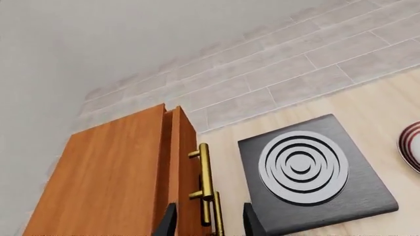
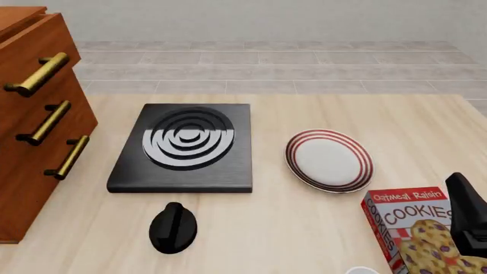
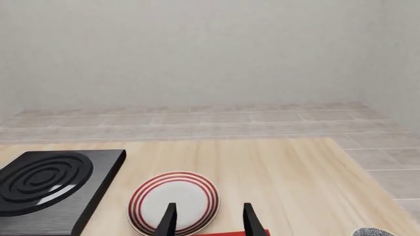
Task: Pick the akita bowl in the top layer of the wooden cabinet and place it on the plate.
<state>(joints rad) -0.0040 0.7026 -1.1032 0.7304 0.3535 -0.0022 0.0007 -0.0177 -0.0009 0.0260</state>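
Note:
The wooden cabinet [image 2: 31, 131] stands at the table's left edge, with three brass handles on its front. Its top layer [image 2: 36, 50] sits slightly forward of the body, showing as a narrow gap [image 1: 168, 147] in the left wrist view. The akita bowl is hidden. The plate [image 2: 329, 160], white with red rings, lies right of centre. My left gripper [image 2: 173, 220] is open near the front edge, its fingers either side of the brass handles [image 1: 204, 172]. My right gripper [image 2: 464, 200] is open at the far right, and the plate [image 3: 173, 200] lies beyond its fingers.
A black square stove [image 2: 182, 145] with grey rings lies between cabinet and plate. A red cookies box [image 2: 414, 228] stands front right, beside my right arm. A small pale speckled rounded edge [image 3: 373, 231] shows at the frame border, too cut off to identify.

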